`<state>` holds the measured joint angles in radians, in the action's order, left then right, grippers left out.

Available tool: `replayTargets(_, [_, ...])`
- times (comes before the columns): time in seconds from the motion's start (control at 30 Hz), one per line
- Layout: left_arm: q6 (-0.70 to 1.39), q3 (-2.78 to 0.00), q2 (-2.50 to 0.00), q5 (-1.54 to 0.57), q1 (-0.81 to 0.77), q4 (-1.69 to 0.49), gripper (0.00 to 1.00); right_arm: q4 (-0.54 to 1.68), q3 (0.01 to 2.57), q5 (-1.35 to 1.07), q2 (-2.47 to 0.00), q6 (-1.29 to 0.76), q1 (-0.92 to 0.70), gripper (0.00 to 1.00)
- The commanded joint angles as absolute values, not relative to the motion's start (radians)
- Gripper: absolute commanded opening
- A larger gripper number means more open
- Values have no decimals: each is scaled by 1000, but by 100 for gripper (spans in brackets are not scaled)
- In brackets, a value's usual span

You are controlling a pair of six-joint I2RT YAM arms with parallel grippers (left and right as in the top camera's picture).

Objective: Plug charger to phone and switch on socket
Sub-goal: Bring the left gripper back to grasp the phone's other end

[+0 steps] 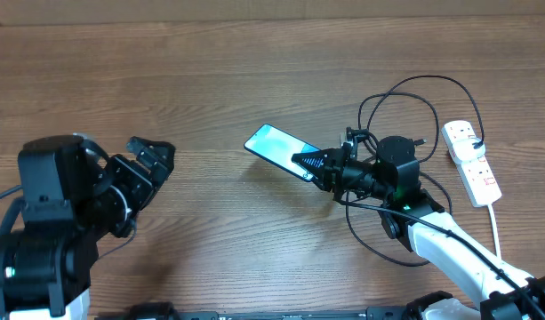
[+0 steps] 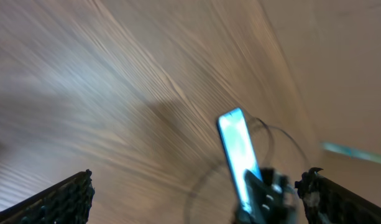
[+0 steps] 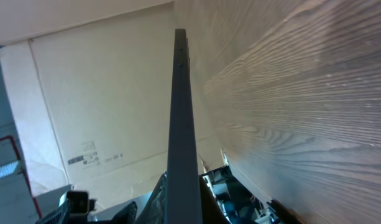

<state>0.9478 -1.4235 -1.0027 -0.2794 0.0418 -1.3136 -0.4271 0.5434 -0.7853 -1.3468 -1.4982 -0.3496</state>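
Fingers of the right gripper (image 1: 315,165) are fully closed on the near end of the phone (image 1: 276,147). The left gripper (image 1: 155,149) stands at full spread with nothing between its fingers (image 2: 61,200), well apart from the phone on the left side.

1. Table (image 1: 254,62): wooden, grain running left to right in my overhead view.
2. Socket (image 1: 472,162): at the far right, flat on the table, long axis running roughly near to far, its white cord (image 1: 497,222) leaving the near end.
3. Phone: right of centre, long axis diagonal. The free end points up and left toward the table centre, and the gripped end points toward the right arm. Its lit screen faces the overhead camera. From the right wrist I see it edge-on (image 3: 181,124). I cannot tell whether the free end touches the table.
4. Charger (image 1: 423,82): thin black loops between the right arm and the socket. Its plug tip is not discernible.
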Motion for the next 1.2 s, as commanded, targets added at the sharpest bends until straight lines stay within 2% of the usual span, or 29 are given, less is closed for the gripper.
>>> replayTargets(0.0, [1102, -1422, -1028, -447, 45, -1312, 100, -463, 544, -815, -1336, -1528, -354, 4])
replayTargets(0.37, [1184, -1325, -1108, -580, 31, -1275, 100, -508, 544, -809, -1336, -1657, -354, 4])
replayTargets(0.6, [1290, -1104, -1125, -730, -19, -947, 100, -555, 544, -786, -1336, -1657, -354, 4])
replayTargets(0.77, [1378, -980, -1126, -740, -45, -692, 100, -556, 544, -774, -1336, -1709, -356, 4])
replayTargets(0.9, [1419, -913, -1126, -741, -70, -594, 94, -556, 544, -727, -1336, -1761, -399, 4])
replayTargets(1.0, [1430, -887, -1126, -731, -94, -589, 81, -556, 544, -669, -1336, -1810, -464, 4])
replayTargets(1.17, [1430, -878, -1135, -730, -112, -586, 79, -556, 544, -549, -1336, -1851, -574, 4])
